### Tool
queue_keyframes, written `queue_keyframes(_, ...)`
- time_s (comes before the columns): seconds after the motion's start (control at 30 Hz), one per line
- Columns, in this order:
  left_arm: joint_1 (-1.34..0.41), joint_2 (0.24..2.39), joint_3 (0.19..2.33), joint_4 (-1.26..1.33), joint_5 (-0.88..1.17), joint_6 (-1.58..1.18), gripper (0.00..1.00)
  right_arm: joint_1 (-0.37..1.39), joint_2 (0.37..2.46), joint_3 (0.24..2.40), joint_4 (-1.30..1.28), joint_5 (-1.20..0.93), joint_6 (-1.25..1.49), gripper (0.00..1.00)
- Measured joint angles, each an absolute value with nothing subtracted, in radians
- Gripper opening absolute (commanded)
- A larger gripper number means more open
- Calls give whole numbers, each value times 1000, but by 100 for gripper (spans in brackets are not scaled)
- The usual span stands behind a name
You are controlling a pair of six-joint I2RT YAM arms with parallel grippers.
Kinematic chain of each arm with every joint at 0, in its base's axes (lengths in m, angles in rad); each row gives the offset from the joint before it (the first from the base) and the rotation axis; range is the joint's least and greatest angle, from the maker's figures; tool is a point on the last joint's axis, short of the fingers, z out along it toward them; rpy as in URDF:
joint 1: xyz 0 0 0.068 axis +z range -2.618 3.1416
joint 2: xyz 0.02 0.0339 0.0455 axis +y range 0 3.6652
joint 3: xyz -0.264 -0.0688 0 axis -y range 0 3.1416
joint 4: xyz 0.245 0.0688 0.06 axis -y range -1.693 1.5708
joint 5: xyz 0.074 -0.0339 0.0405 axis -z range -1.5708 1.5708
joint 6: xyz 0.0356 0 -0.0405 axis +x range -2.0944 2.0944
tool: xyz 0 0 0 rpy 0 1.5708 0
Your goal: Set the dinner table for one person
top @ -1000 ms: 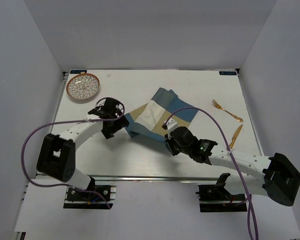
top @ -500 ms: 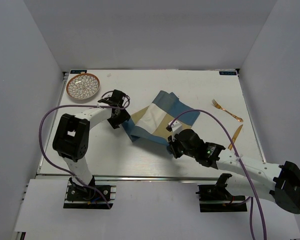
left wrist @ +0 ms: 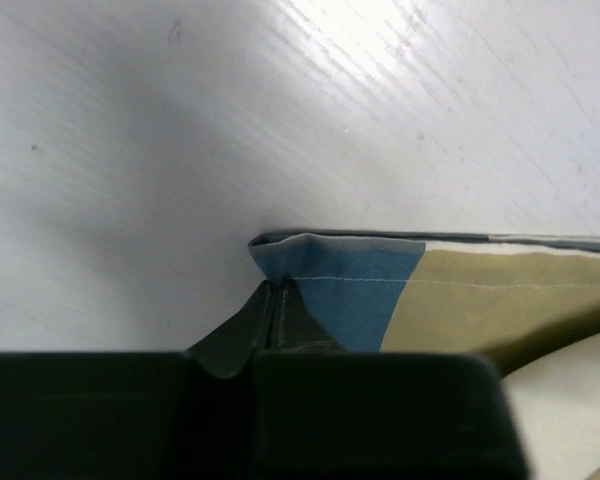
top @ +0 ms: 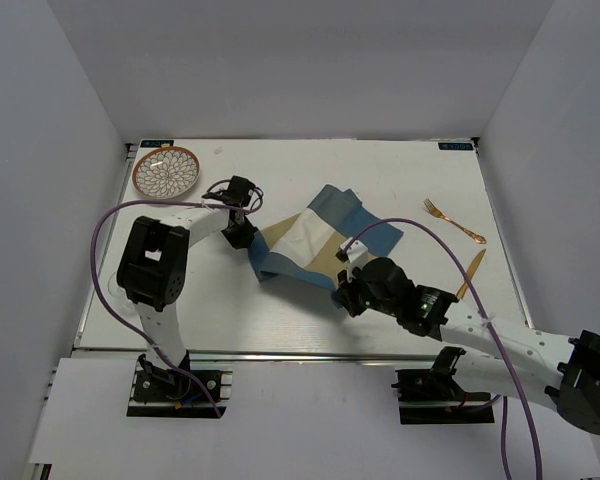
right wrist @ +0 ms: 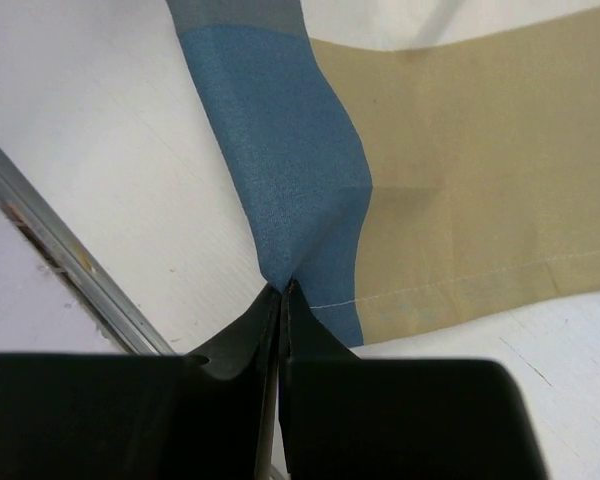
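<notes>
White arms (top: 500, 340), purple cables (top: 502, 430), black left gripper (top: 248, 243) and right gripper (top: 342, 298).

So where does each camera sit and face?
Top external: above, behind the robot, looking down at the dinner table; left claw and right claw show.
Left wrist: on the left arm, facing down; left claw pinches a placemat corner.
Right wrist: on the right arm, facing down; right claw pinches the placemat edge.
Shared: the placemat.

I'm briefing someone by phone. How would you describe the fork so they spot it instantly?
Find the white dinner table, then its right side, past the placemat. Two gold utensils lie there. The fork is the farther one, with tines; the knife has a plain blade.
</notes>
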State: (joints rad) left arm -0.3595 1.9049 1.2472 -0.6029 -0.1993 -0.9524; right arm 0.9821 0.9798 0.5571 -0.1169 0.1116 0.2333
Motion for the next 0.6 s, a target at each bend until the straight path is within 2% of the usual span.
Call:
queue_keyframes(0.2,-357,1955,1326,-628,-204,-928,0,982,921,557,-117,115,240,0)
queue_keyframes(0.37,-358,1947,1389,-715,-224,-883,0,981,937,603,-176,210,228,0)
queue_keyframes(0.47,-359,1930,1594,-846,-262,-862,0,965,971,738,-263,348,221,0)
queue_keyframes(0.6,-359,1865,1980,-933,-318,-847,0,896,977,1070,-367,561,205,0)
